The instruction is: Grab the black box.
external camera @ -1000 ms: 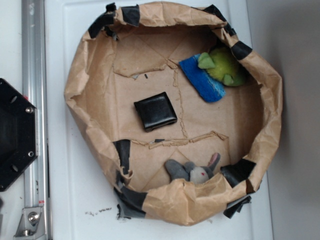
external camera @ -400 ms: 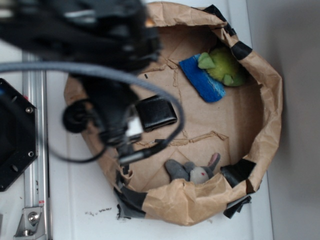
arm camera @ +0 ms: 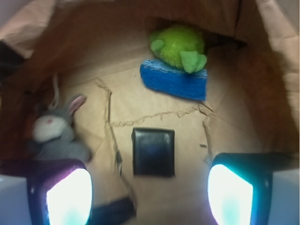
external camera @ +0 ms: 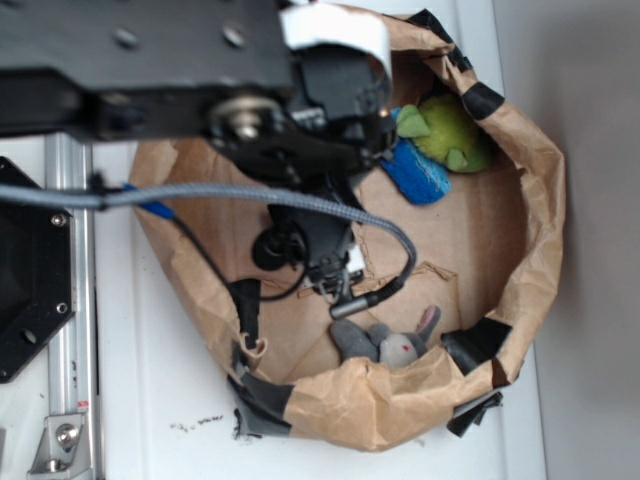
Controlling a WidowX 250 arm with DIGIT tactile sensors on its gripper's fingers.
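In the wrist view the gripper fills the bottom edge, its two glowing fingertips set wide apart at lower left and lower right, so it is open and holds nothing. Just beyond and between them, at the lower centre of the frame, the black box lies flat on the brown paper floor, touching neither fingertip. At the left a grey stuffed rabbit rests against the paper wall. Farther up, right of centre, a blue sponge lies flat, and a green plush toy sits on its far edge.

From the exterior view the black arm crosses the upper left of the frame and hides the box. The taped paper bowl stands on a white table.
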